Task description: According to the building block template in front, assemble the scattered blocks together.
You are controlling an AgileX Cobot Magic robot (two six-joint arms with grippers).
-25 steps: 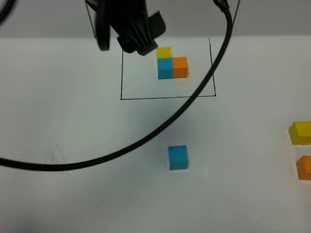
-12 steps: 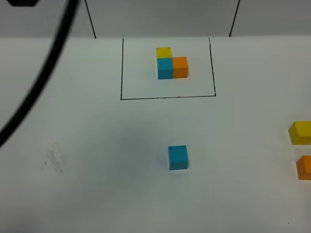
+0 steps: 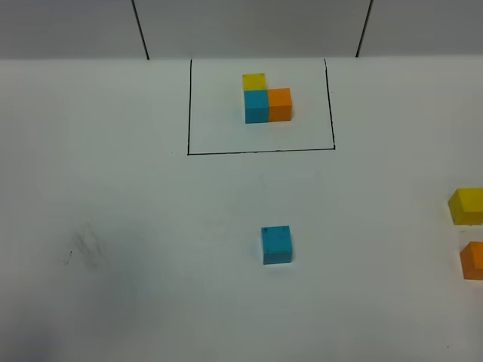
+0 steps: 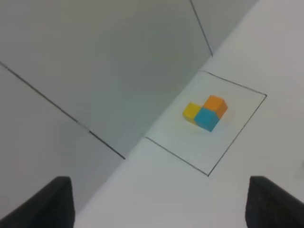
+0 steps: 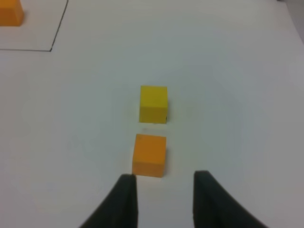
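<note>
The building block template (image 3: pixel 264 98) is an L of yellow, cyan and orange cubes inside a black drawn rectangle at the back; it also shows in the left wrist view (image 4: pixel 205 112). Of the scattered blocks, the cyan cube (image 3: pixel 277 244) lies mid-table, and the yellow cube (image 3: pixel 468 206) and orange cube (image 3: pixel 473 260) lie at the right edge. No arm shows in the exterior view. My left gripper (image 4: pixel 159 183) is open and empty, high above the table. My right gripper (image 5: pixel 164 179) is open and empty, well above the table and short of the orange cube (image 5: pixel 149 155), with the yellow cube (image 5: pixel 153 104) beyond it.
The white table (image 3: pixel 136 226) carries a faint scuff mark (image 3: pixel 83 249) at the left. A grey back wall (image 3: pixel 249 26) with two dark seams rises behind the template. One corner of the template's frame (image 5: pixel 51 49) shows in the right wrist view.
The left arm and its black cable, which hung over the template and across the table, have swung up and left out of the exterior view. The cubes have not moved.
</note>
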